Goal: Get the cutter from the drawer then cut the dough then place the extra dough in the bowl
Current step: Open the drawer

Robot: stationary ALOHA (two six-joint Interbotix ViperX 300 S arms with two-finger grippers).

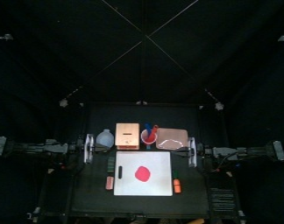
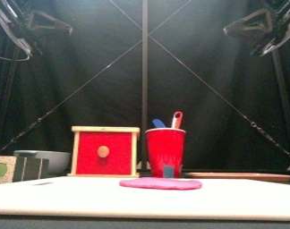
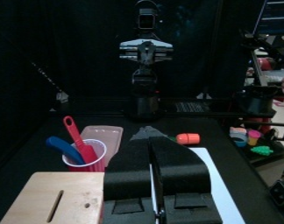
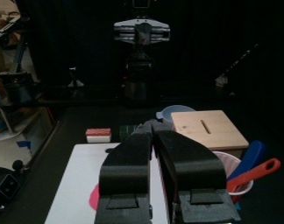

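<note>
A red dough disc (image 1: 141,171) lies on the white cutting board (image 1: 159,160) at the table's front middle. Behind the board stands the pale wooden box (image 1: 128,136); its red drawer front (image 2: 105,152) is closed. The blue-grey bowl (image 1: 106,138) sits just left of the box. No cutter shows. My left gripper (image 1: 90,147) hangs left of the board, and my right gripper (image 1: 193,150) hangs to its right. Both face each other with jaws shut on nothing (image 3: 152,138) (image 4: 154,133).
A red cup (image 2: 166,152) with a blue and a red toy knife stands right of the box. The pink tray (image 1: 172,137) lies right of it. A small toy (image 1: 110,182) sits off the board's left edge, another toy (image 1: 177,185) off its right.
</note>
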